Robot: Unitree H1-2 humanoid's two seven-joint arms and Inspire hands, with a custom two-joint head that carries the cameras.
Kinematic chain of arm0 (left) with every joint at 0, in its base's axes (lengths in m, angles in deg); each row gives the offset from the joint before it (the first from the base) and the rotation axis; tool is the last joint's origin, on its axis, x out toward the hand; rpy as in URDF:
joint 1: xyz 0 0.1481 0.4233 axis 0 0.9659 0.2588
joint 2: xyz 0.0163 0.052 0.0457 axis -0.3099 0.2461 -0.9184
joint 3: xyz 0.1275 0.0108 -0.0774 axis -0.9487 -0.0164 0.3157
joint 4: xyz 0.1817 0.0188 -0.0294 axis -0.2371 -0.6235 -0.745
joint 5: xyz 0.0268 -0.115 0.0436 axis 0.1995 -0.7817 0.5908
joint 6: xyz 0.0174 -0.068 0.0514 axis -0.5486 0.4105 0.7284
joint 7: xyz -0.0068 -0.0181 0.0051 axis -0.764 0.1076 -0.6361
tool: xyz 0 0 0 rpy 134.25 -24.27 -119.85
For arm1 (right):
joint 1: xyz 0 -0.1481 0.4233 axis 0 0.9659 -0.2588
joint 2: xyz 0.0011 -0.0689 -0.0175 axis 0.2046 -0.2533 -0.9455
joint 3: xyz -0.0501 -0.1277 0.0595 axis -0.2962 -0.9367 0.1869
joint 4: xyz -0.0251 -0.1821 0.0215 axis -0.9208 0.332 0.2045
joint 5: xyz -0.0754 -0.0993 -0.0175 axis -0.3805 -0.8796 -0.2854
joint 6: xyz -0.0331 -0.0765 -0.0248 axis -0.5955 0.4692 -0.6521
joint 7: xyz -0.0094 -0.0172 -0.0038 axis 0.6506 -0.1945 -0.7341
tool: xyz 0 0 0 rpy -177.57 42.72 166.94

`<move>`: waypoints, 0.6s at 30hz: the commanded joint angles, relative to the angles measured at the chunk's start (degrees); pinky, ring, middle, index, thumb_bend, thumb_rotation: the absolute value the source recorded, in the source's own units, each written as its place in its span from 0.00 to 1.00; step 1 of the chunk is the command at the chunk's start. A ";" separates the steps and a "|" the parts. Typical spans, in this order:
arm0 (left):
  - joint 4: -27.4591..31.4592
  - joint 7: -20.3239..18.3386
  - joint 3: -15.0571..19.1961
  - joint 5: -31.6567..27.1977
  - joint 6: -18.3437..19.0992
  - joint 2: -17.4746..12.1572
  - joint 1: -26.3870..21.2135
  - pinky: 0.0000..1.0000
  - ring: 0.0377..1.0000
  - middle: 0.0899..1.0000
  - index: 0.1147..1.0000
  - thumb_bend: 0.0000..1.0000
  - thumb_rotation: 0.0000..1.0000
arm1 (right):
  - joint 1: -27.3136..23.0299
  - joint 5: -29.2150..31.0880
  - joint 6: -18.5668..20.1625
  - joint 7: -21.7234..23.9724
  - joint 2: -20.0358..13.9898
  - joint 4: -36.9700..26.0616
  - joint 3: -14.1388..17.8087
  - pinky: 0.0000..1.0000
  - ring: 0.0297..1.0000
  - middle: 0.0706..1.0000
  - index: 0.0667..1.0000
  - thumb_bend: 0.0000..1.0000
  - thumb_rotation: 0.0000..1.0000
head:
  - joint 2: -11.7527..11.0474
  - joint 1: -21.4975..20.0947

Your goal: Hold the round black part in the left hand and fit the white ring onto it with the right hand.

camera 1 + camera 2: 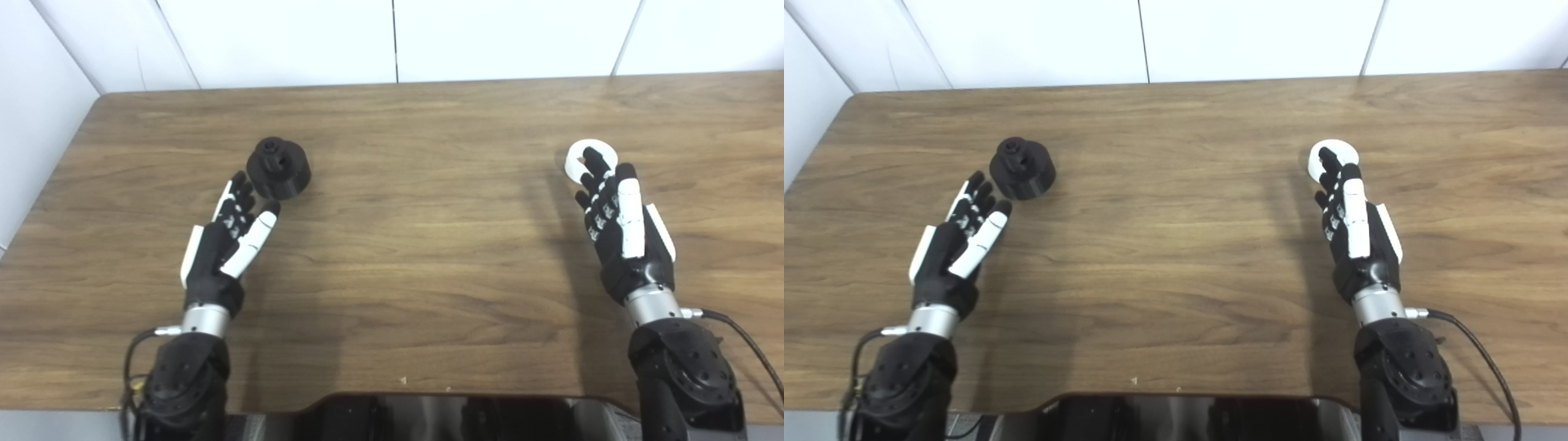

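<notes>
I see the table [392, 245] with both hands spread and holding nothing. My left hand [229, 236] hovers palm inward with fingers apart; the black part [278, 168] stands on the table just beyond its fingertips. My right hand [618, 226] is likewise loose, its fingertips overlapping the ring [576, 160] in view; whether they touch, I cannot tell.

One round black part [278, 167] sits on the desk [404, 245], toward ten o'clock. One white ring [589, 158] lies toward two o'clock. Two robot hands are in view: the left robot hand [229, 236] at about eight o'clock and the right robot hand [621, 229] at about four o'clock. One desk carries everything.
</notes>
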 commanded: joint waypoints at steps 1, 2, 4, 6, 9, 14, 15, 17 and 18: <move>2.20 -1.19 0.36 0.23 -0.61 -2.26 -3.33 1.00 1.00 1.00 1.00 0.80 0.24 | -1.60 0.60 -0.54 0.25 -0.09 -2.11 0.09 1.00 1.00 0.98 0.91 0.52 1.00 | 0.03 0.08; 2.31 -1.32 0.48 1.00 -0.28 -3.36 -3.96 1.00 1.00 1.00 0.99 0.82 0.24 | -1.59 0.64 -0.63 0.34 -0.14 -2.11 0.07 1.00 1.00 0.98 0.92 0.51 1.00 | 0.03 0.08; 2.03 -1.80 1.17 1.51 -0.16 -5.26 -5.32 1.00 1.00 1.00 0.98 0.84 0.23 | -1.52 0.69 -0.82 0.49 -0.21 -1.94 0.00 1.00 1.00 0.98 0.92 0.50 1.00 | -0.35 0.28; 1.82 -2.12 1.58 2.40 -0.16 -7.07 -6.67 1.00 1.00 0.99 0.97 0.88 0.22 | -1.44 0.82 -1.13 0.70 -0.26 -1.73 -0.09 1.00 1.00 0.98 0.92 0.51 1.00 | -0.56 0.67; 1.58 -2.44 1.08 5.67 -0.24 -10.07 -8.25 0.99 1.00 0.98 0.97 0.93 0.25 | -1.39 0.94 -1.16 0.88 -0.35 -1.58 -0.22 1.00 1.00 0.99 0.92 0.51 1.00 | -0.66 0.79; 1.68 -3.36 -0.03 11.96 3.88 -15.77 -12.37 0.93 0.96 0.94 0.93 0.97 0.23 | -1.30 1.09 -1.17 1.17 -0.50 -1.18 -0.39 1.00 1.00 0.99 0.93 0.52 1.00 | -0.90 1.11; 1.34 -3.88 0.00 12.09 4.30 -16.45 -13.21 0.92 0.96 0.94 0.93 0.96 0.21 | -1.27 1.19 -1.23 1.25 -0.51 -1.10 -0.42 1.00 1.00 0.99 0.93 0.51 1.00 | -1.02 1.21; 0.56 -5.30 -0.54 13.51 4.70 -18.12 -14.62 0.92 0.97 0.97 0.94 0.95 0.19 | -1.24 1.43 -1.35 1.26 -0.43 -0.91 -0.40 1.00 1.00 1.00 0.93 0.52 1.00 | -1.15 1.23; 0.16 -6.09 -0.99 14.54 4.76 -19.00 -15.14 0.93 0.98 0.98 0.94 0.95 0.17 | -1.24 1.43 -1.34 1.27 -0.44 -0.86 -0.45 1.00 1.00 1.00 0.93 0.52 1.00 | -1.17 1.18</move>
